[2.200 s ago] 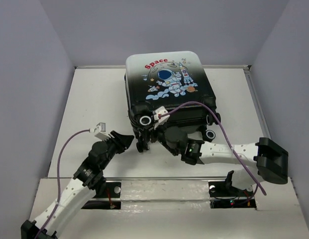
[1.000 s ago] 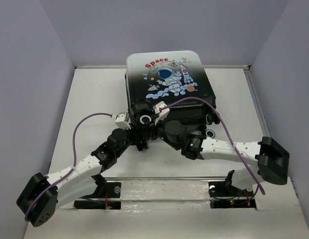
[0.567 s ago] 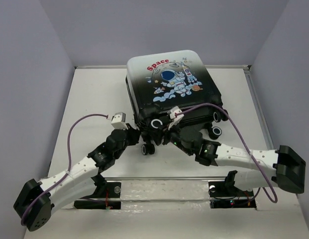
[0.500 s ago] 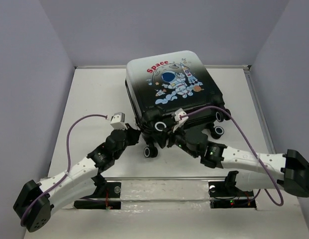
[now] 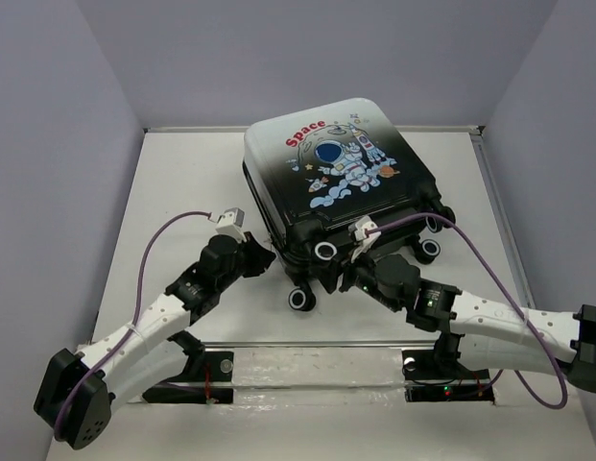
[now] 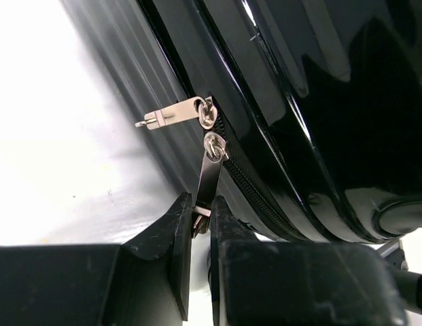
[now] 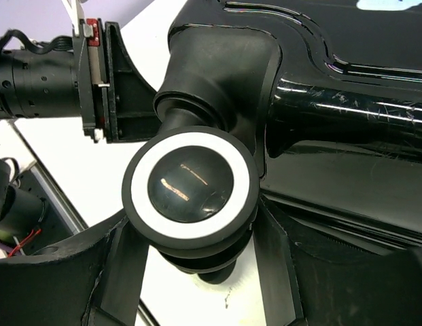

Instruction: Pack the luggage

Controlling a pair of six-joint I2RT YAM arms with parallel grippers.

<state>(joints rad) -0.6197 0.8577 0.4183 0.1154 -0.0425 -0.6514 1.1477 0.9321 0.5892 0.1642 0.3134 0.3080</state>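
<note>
Left tool point(image 6: 200, 216) was pinched tight on the lower zipper pull point(image 6: 212, 166), the flat metal tab caught between both fingers. Just above it, a second pull point(image 6: 171, 114) stuck out sideways, free, its slider nearly touching the first. From those sliders the zipper track point(image 6: 258, 193) ran down along the glossy black shell, and that stretch looked meshed shut; the seam above them I could not read.

Over on the other side, the right tool point(image 7: 197, 227) straddled a white-ringed wheel point(image 7: 190, 182) at the near corner, a finger on either flank. It seemed to be clamped on it, steadying the case.

And the luggage point(image 5: 341, 178) itself lay flat, astronaut print up, lid down on the base, turned at an angle in the middle of the tabletop point(image 5: 182, 182), wheels toward the arms.

So, my reading: with the lid down, whatever went inside was hidden. The step in hand was the zip. What seemed left was running that slider round the rim, then letting go of both pull and wheel.
</note>
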